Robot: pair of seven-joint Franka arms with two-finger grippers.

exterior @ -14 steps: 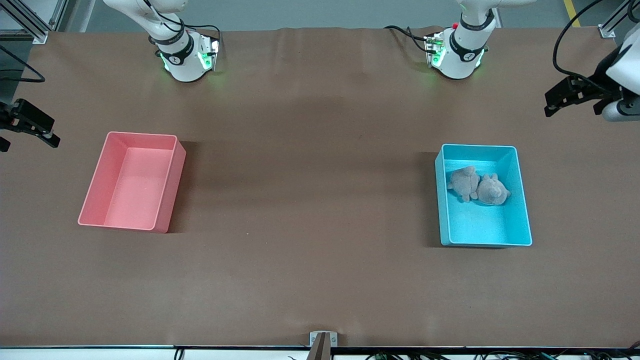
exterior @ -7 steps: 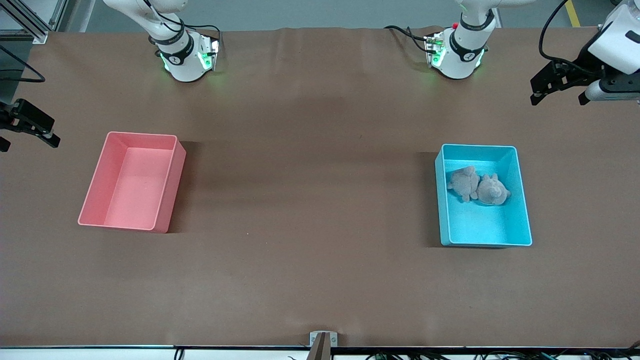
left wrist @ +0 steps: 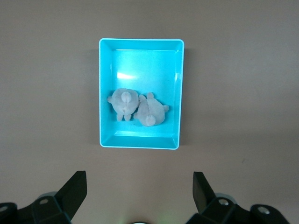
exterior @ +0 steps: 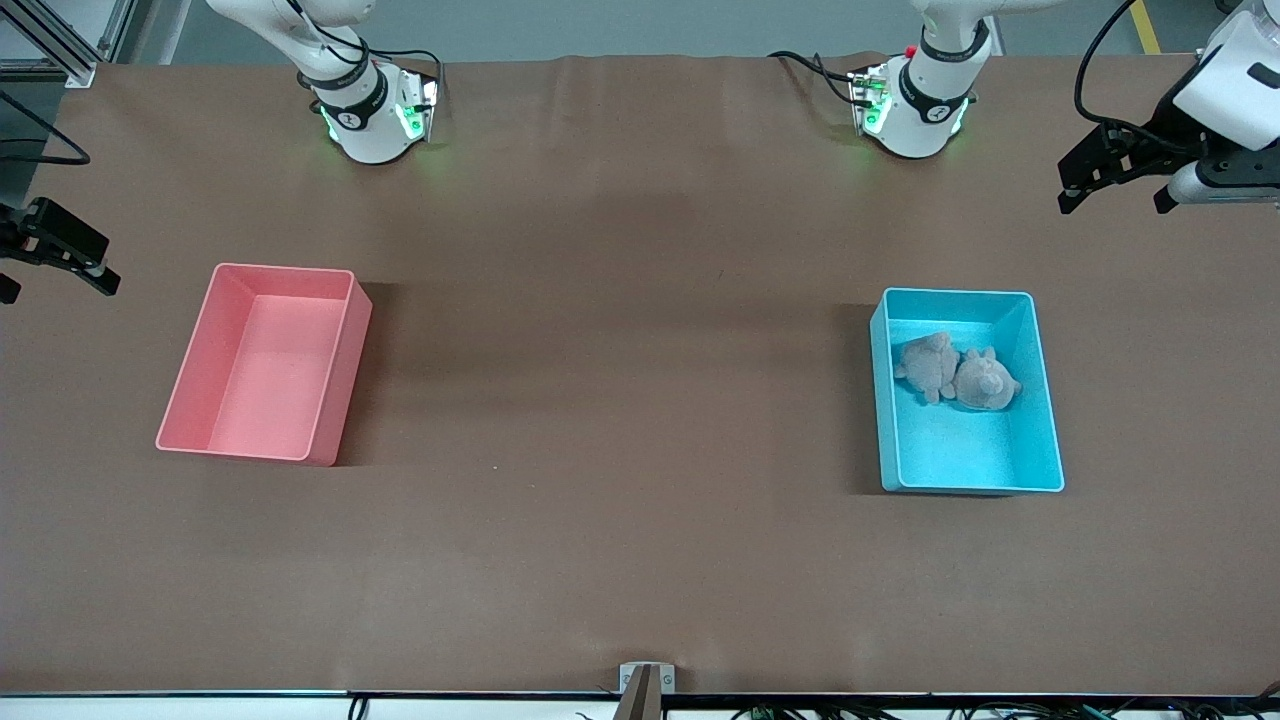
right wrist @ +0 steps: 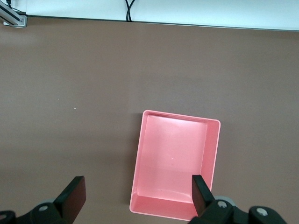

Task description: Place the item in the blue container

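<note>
The light blue container (exterior: 965, 450) stands toward the left arm's end of the table. Two grey plush toys (exterior: 955, 372) lie side by side in the half of it nearer the robots' bases. In the left wrist view the container (left wrist: 140, 65) and the toys (left wrist: 138, 107) show from above. My left gripper (exterior: 1115, 195) hangs open and empty over bare table between the container and the bases' edge of the table, apart from the bin; its jaws (left wrist: 140, 179) stand wide. My right gripper (exterior: 55, 288) waits open and empty near the pink bin (exterior: 265, 400).
The pink bin (right wrist: 212, 154) of the same shape stands toward the right arm's end of the table, with nothing in it. Both arm bases (exterior: 370, 110) sit along the table's edge farthest from the front camera. Brown table surface lies between the two bins.
The left gripper has moved away from the blue container toward the bases' edge of the table, most of it in the first half second. The toys and the right arm have not moved.
</note>
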